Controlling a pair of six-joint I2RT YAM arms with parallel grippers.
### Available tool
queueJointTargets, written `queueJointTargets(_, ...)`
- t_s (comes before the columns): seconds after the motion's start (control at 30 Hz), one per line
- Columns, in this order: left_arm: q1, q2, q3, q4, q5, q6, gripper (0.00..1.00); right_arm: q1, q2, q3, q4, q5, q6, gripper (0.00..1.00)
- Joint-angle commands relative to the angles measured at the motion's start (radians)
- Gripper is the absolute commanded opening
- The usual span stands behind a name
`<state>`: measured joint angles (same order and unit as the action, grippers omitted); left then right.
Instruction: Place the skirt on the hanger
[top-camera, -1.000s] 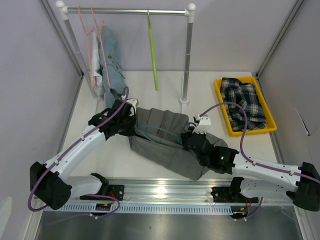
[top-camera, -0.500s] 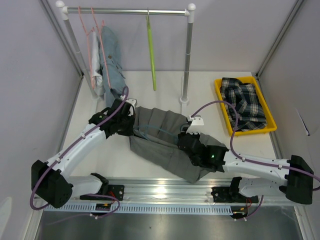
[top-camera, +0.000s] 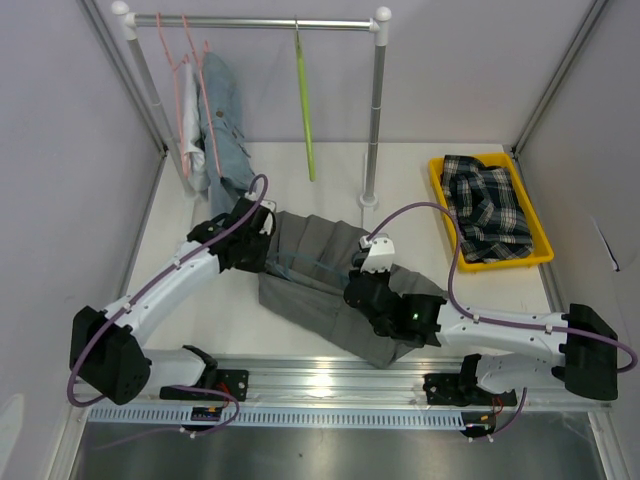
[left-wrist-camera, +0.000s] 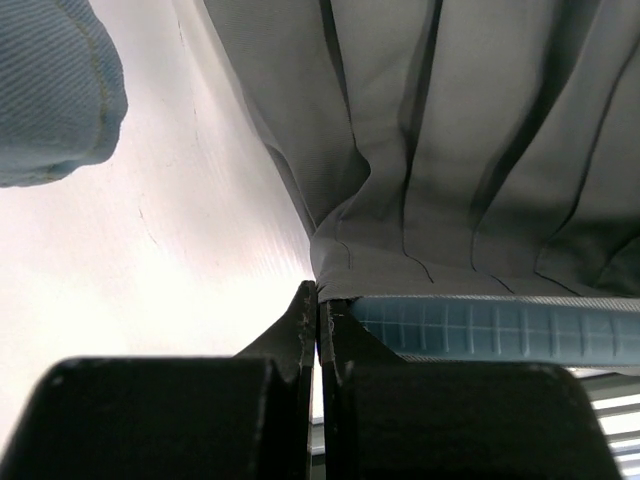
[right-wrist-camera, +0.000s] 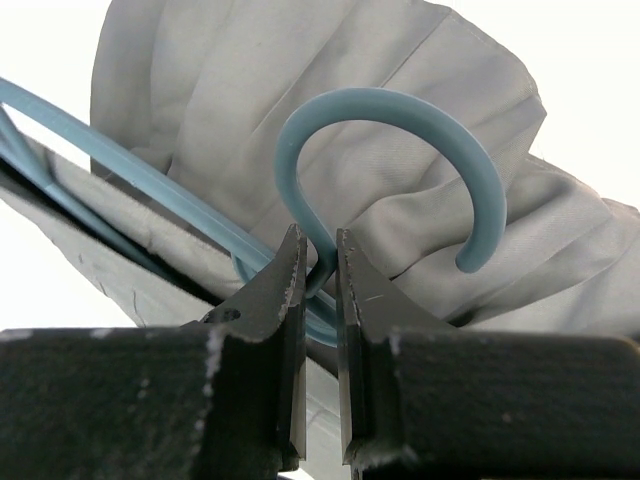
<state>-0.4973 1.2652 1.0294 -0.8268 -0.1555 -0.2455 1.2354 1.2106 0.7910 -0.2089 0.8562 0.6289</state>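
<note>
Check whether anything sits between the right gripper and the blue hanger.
Nothing visible does. The right gripper is closed on the neck of the blue hanger, just under the hook, with the grey skirt lying behind it.

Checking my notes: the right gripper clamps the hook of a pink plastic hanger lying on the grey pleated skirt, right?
No: the right wrist view shows the plastic hanger is blue, not pink. The right gripper clamps its hook, on the grey pleated skirt.
</note>
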Motion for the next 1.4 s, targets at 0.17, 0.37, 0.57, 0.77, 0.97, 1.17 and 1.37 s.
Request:
queueJointTargets(0.17, -0.036, 0.025, 0.083, 0.026, -0.303, 0.077, 0.0, 0.053, 0.026, -0.044, -0.256, 0.032, -0.234, 0.0)
queueJointTargets(0.37, -0.098, 0.043, 0.106, 0.014, -0.316, 0.08, 0.0, 0.067, 0.036, -0.013, -0.213, 0.038, -0.273, 0.0)
queueJointTargets(0.57, -0.13, 0.02, 0.115, 0.005, -0.268, 0.084, 0.0, 0.072, 0.061, 0.011, -0.175, 0.023, -0.32, 0.0)
queueJointTargets(0.77, -0.168, -0.032, 0.162, 0.017, -0.176, 0.051, 0.0, 0.091, 0.099, 0.04, -0.167, 0.017, -0.365, 0.0)
queueJointTargets(0.97, -0.185, -0.043, 0.241, -0.006, -0.104, 0.015, 0.0, 0.101, 0.103, 0.085, -0.178, 0.032, -0.354, 0.0)
queueJointTargets(1.17, -0.195, -0.07, 0.288, -0.026, -0.018, -0.023, 0.0, 0.092, 0.066, 0.232, -0.221, 0.069, -0.374, 0.0)
queueJointTargets(1.37, -0.205, -0.104, 0.305, -0.026, 0.052, -0.034, 0.0, 0.053, 0.07, 0.361, -0.247, 0.076, -0.399, 0.0)
